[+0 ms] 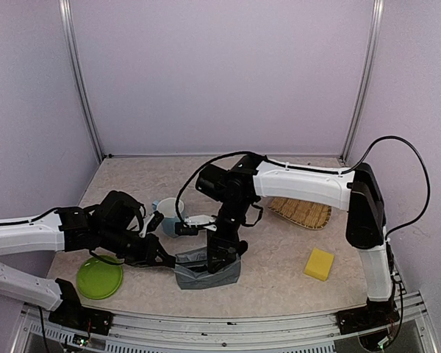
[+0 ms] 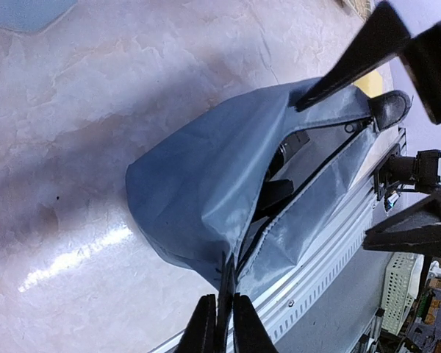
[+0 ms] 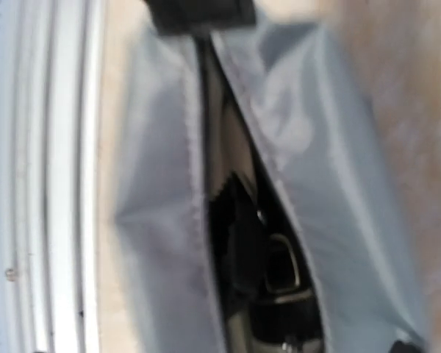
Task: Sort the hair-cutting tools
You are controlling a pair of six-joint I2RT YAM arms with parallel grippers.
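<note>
L gripper is pressed together, pinching the pouch lip at the left end of its zip mouth. Tools lie dark inside that mouth; can't tell which ones. R gripper hangs directly over the mouth, fingers spread wide, nothing btwn them. The mouth's long axis runs from your L pinch toward the R arm, so R is nearer. I'd line up any reach w/ that slot.

Top cam looks down on the grey pouch from high up; both wrist cams stare into that pouch's open zipper super close.
</note>
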